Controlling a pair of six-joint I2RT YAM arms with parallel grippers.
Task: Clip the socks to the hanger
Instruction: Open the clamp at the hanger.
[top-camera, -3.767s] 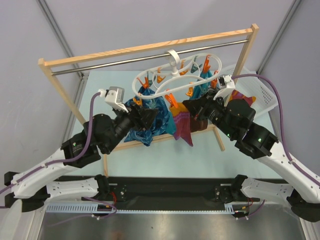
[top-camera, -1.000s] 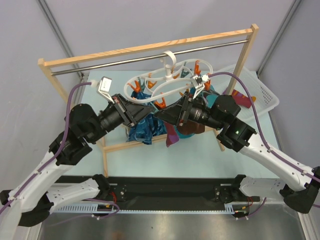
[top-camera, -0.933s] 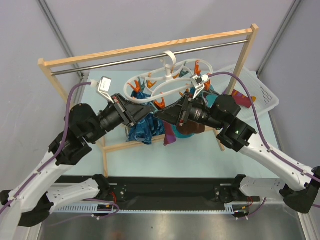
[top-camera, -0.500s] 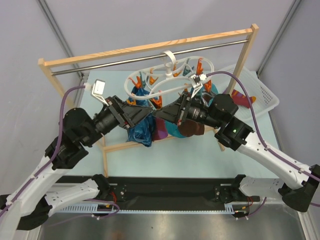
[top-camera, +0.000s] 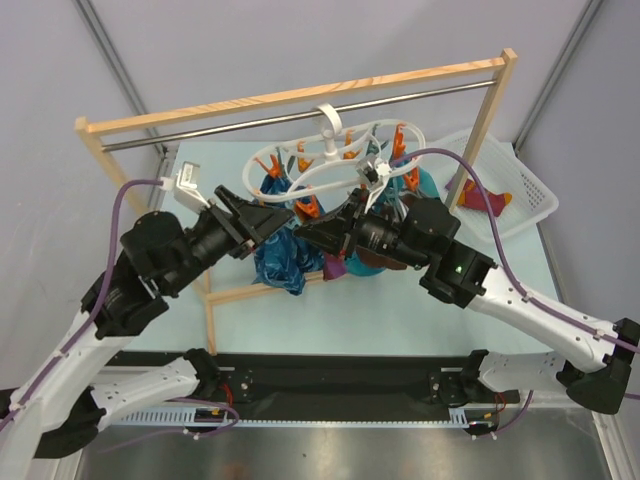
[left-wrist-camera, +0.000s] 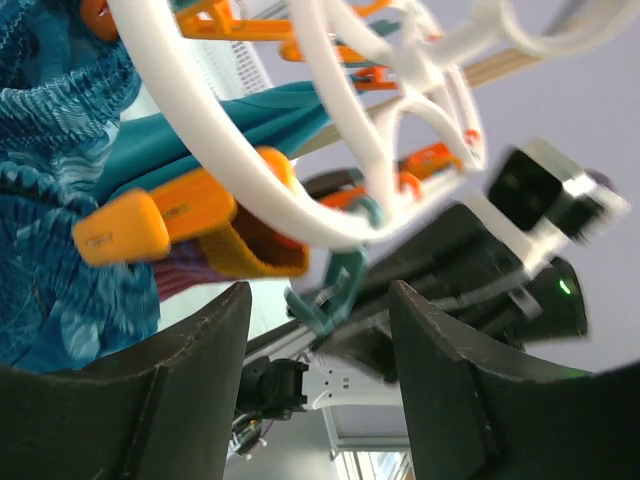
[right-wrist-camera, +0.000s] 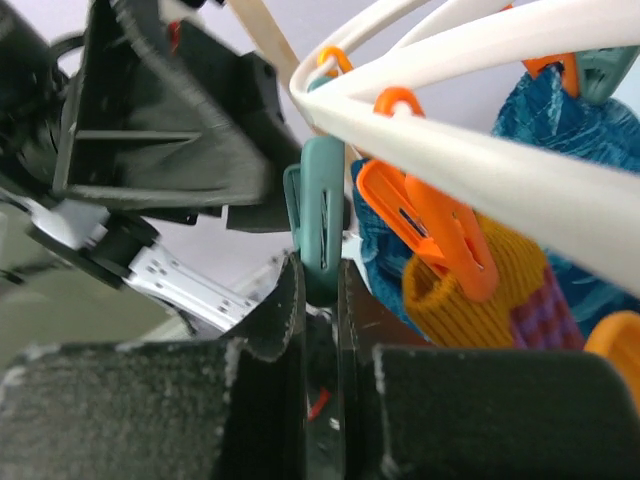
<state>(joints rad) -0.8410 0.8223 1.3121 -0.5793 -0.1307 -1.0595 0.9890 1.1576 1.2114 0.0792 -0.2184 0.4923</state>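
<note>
Plainly, the step in hand turns on the teal clip (right-wrist-camera: 322, 210). The right hand (right-wrist-camera: 320, 300) is pinched shut on its lower end where it dangles from the white hanger (right-wrist-camera: 500, 170). The left hand (left-wrist-camera: 318, 292) stands spread just across from it, a finger on either side of the same clip, holding nothing.

Just beside it an orange clip (right-wrist-camera: 425, 235) bites a striped sock (right-wrist-camera: 450, 300). A dark brown sock (top-camera: 378, 262) hangs under the ring near some blue patterned cloth (top-camera: 285, 258). What looks like a further sock (top-camera: 482, 195) lies well apart in the white basket (top-camera: 530, 205). Whether any fabric sits in the teal clip's mouth I cannot tell.

To do this well, I judge three things matter:

- **Steady the clip.** The hanger hangs only by its hook from the metal bar (top-camera: 250, 125), so any sideways pull will swing or tilt it — the right hand should steady the clip, not drag it.
- **Squeeze the handle end.** The squeeze belongs there, so that the mouth gapes.
- **Feed the cuff deep.** The left hand should bring a sock's cuff up from below and push it well in — only then should the squeeze be let go.

The orange clip is close, and a knock there could shake the striped sock loose.
</note>
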